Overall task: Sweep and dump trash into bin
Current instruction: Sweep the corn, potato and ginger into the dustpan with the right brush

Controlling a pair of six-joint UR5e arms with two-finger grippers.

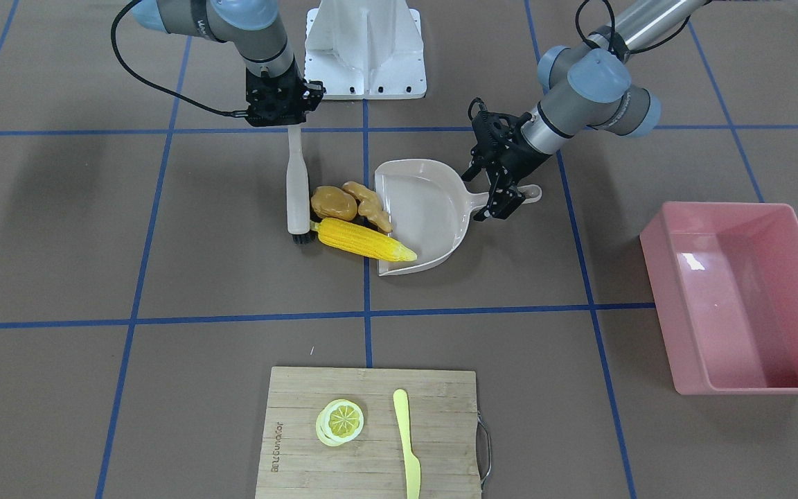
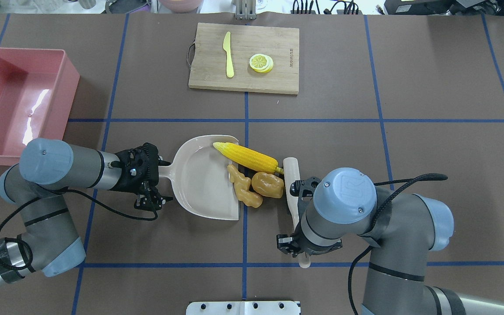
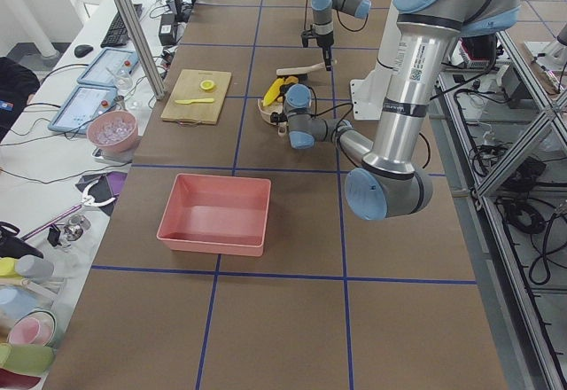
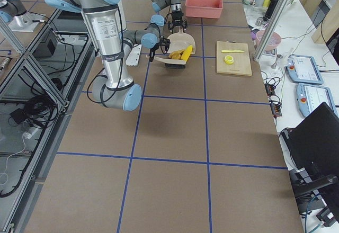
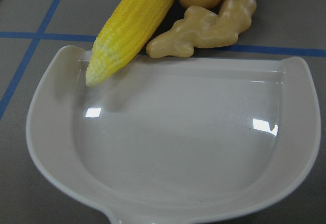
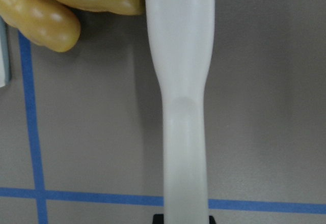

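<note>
Silver-grey tubular arms (image 2: 81, 168), pale blue joint caps (image 2: 44, 157), black cables (image 2: 431, 176) and a white bolted base (image 1: 364, 48).

glossy plastic dustpan (image 5: 173, 142), ridged corn (image 5: 133, 23)

Robotics lab: blue-taped table (image 3: 266, 319), aluminium post (image 3: 135, 31), tablets (image 3: 84, 109)

Bare tabletop (image 2: 147, 109) lay open between the dustpan (image 2: 199, 183) and the bin (image 2: 70, 92), wide enough for a hand to pass. At the pan's mouth the corn cob (image 2: 247, 157), ginger root (image 2: 243, 190) and potato (image 2: 268, 184) crowded together, walled in by the brush (image 2: 290, 170) just beside them. The cutting board (image 2: 208, 74) stood well apart, across more bare tabletop.
</note>
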